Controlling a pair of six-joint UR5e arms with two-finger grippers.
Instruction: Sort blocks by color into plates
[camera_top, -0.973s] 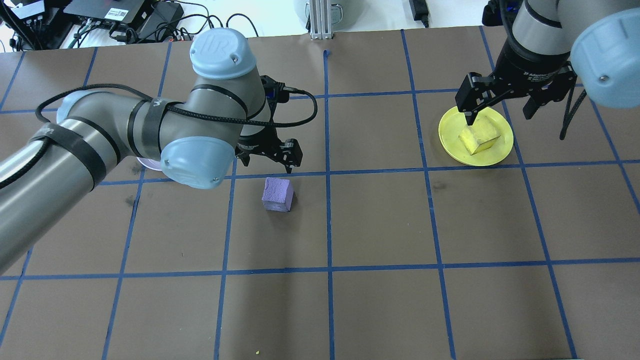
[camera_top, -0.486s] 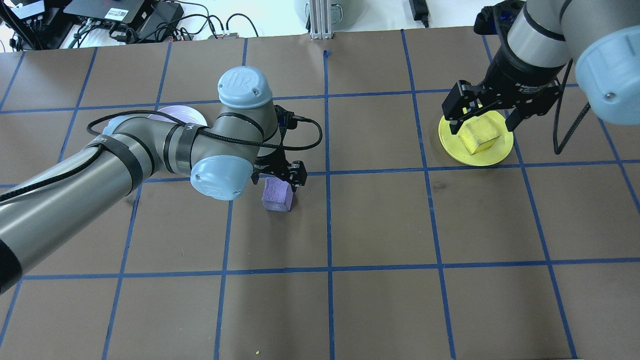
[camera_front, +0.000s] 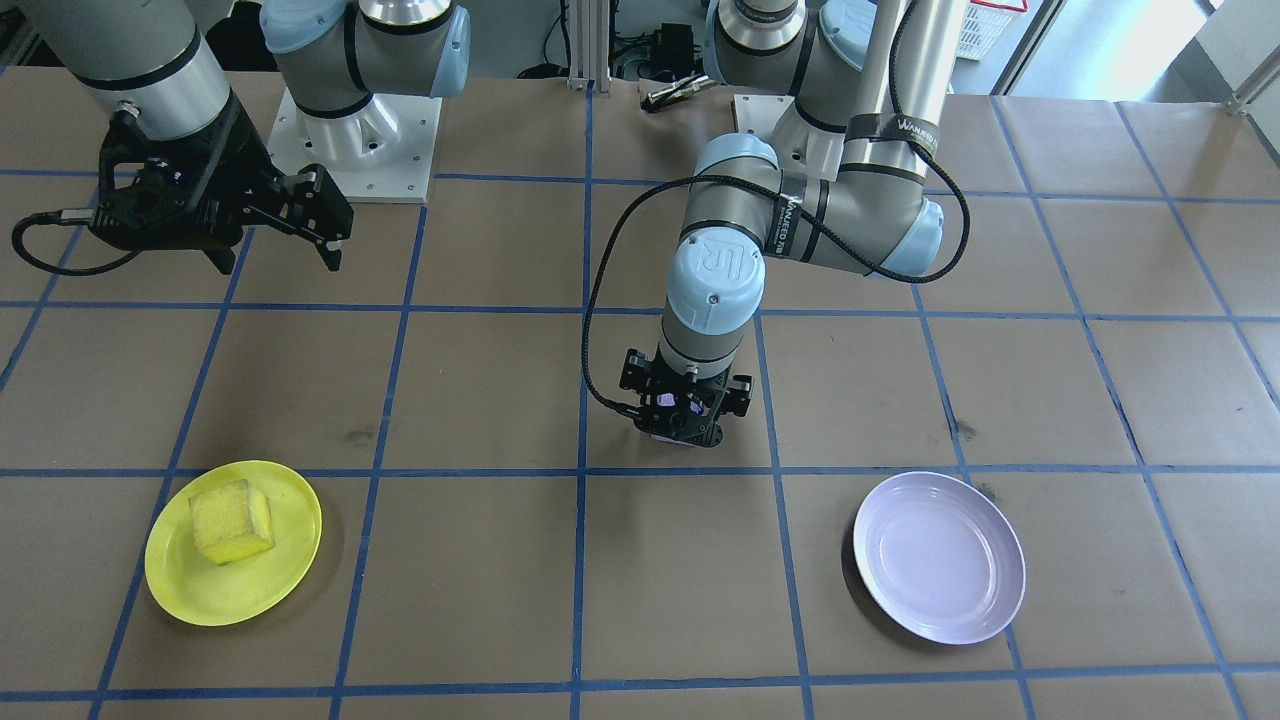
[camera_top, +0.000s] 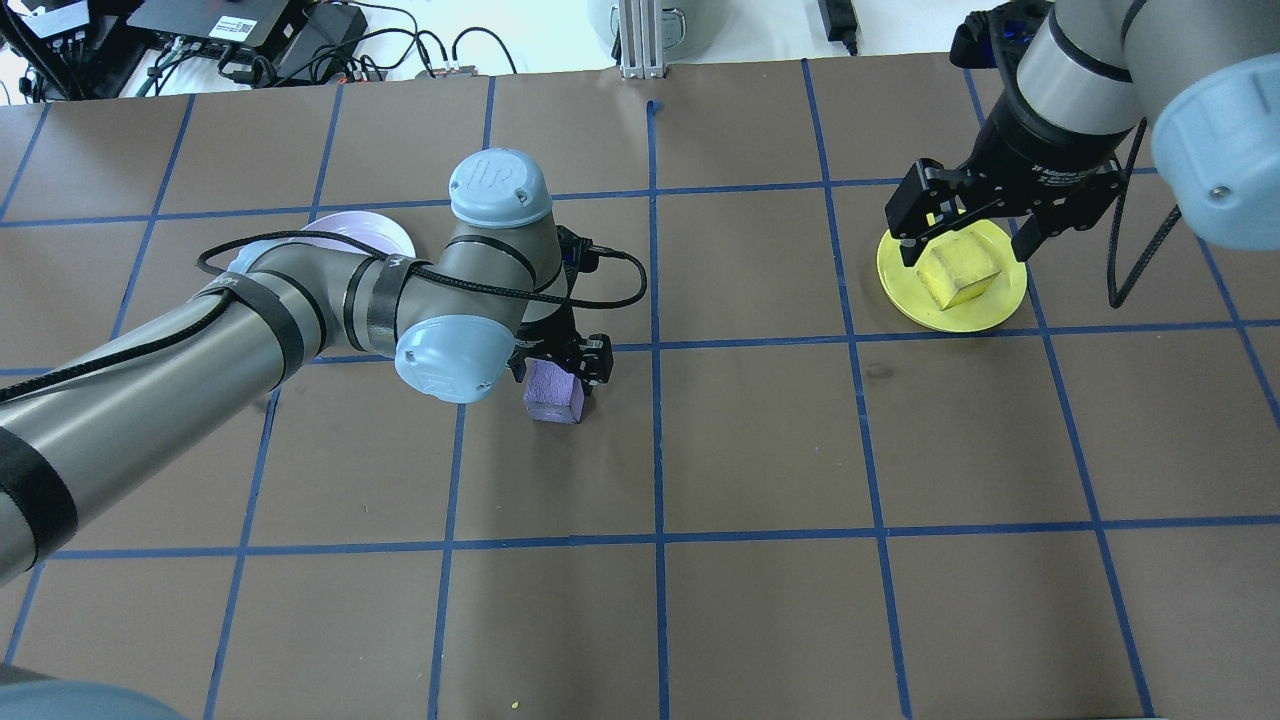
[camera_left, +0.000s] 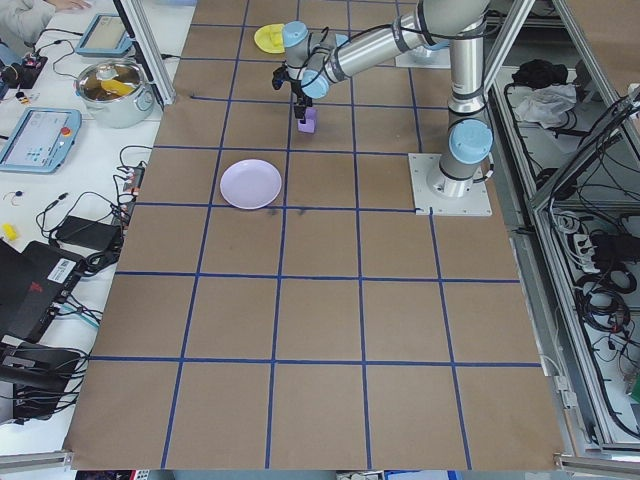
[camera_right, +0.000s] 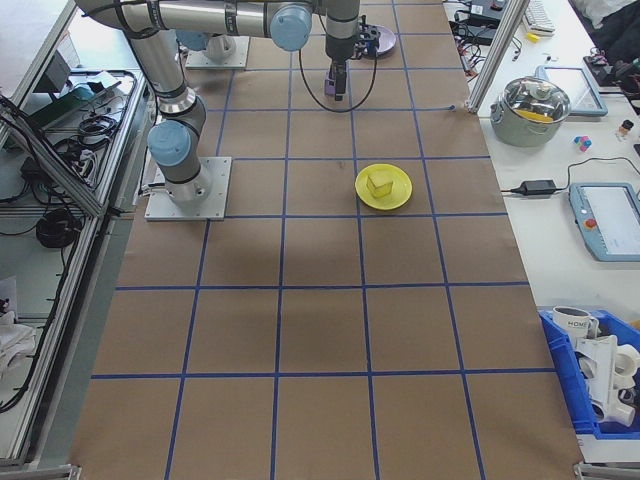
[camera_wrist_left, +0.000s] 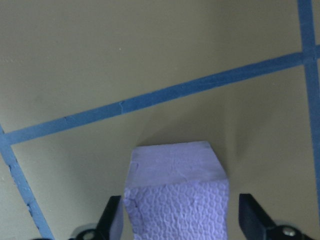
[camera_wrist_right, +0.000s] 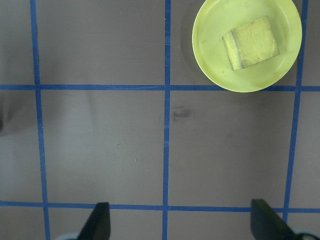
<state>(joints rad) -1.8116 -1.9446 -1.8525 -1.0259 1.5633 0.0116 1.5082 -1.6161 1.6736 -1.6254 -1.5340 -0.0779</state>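
As taken from overhead, found the left gripper (camera_top: 557, 372) low over the purple block (camera_top: 553, 395), which sat on the brown table (camera_top: 800, 450) just below a blue tape line. Showed the lavender plate (camera_top: 385, 232) partly hidden behind that arm, apart from the block. Placed the right gripper (camera_top: 962, 258) above the yellow plate (camera_top: 985, 310) with its fingers spread wide, and the yellow block (camera_top: 958, 275) lying in that plate.

From across the table, hid nearly all of the purple block under the left gripper (camera_front: 686, 420). Left the lavender plate (camera_front: 940, 560) bare, well apart from the block. Held the right gripper (camera_front: 275, 245) high, nearer the robot's base than the yellow plate (camera_front: 285, 575), the claw parted and gripping nothing.

From the table's two ends, gave the same layout in small: purple block (camera_left: 307, 122) beneath the left arm's tip, yellow block (camera_right: 379, 185) in its plate.

On the left wrist camera, put one fingertip (camera_wrist_left: 112, 220) on each side of the purple block (camera_wrist_left: 177, 210), with a sliver of table between pad and foam on both sides; claw apart, not clamped.

On the right wrist camera, showed both fingertips (camera_wrist_right: 97, 220) far apart at the bottom edge and the yellow plate (camera_wrist_right: 215, 55) with its block (camera_wrist_right: 251, 41) far off at the upper right
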